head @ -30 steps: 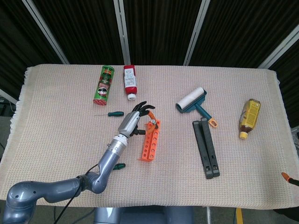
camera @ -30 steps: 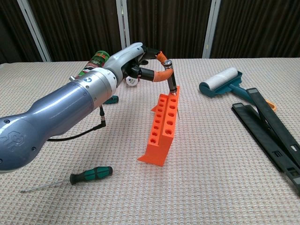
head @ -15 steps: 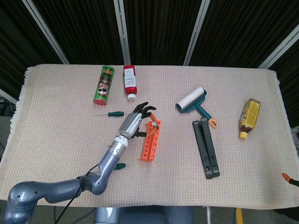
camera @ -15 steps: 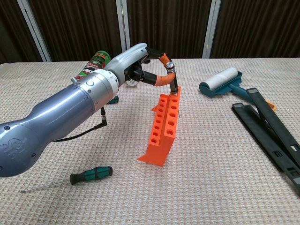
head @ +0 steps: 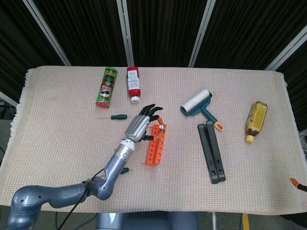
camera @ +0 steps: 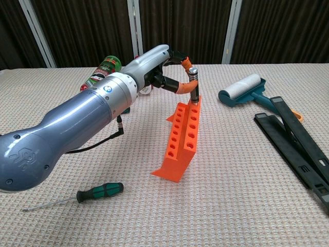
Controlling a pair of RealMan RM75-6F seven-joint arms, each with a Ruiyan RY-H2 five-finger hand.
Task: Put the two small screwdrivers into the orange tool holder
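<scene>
Over the far end of the orange tool holder [camera: 182, 138], left hand [head: 140, 127] pinching a black-and-silver-handled screwdriver [camera: 192, 87], tip at a top hole. Near the front table [head: 268, 182] edge, green screwdriver [camera: 97, 193] lying apart; another [head: 116, 116] behind. Open cloth rightward.

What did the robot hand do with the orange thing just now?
The left robot hand kept holding the tool at the top of the orange tool holder and pushed the holder a little to the right. The green screwdrivers stayed put.

Head overhead, chest low; shared orange tool holder [head: 156, 144].
</scene>
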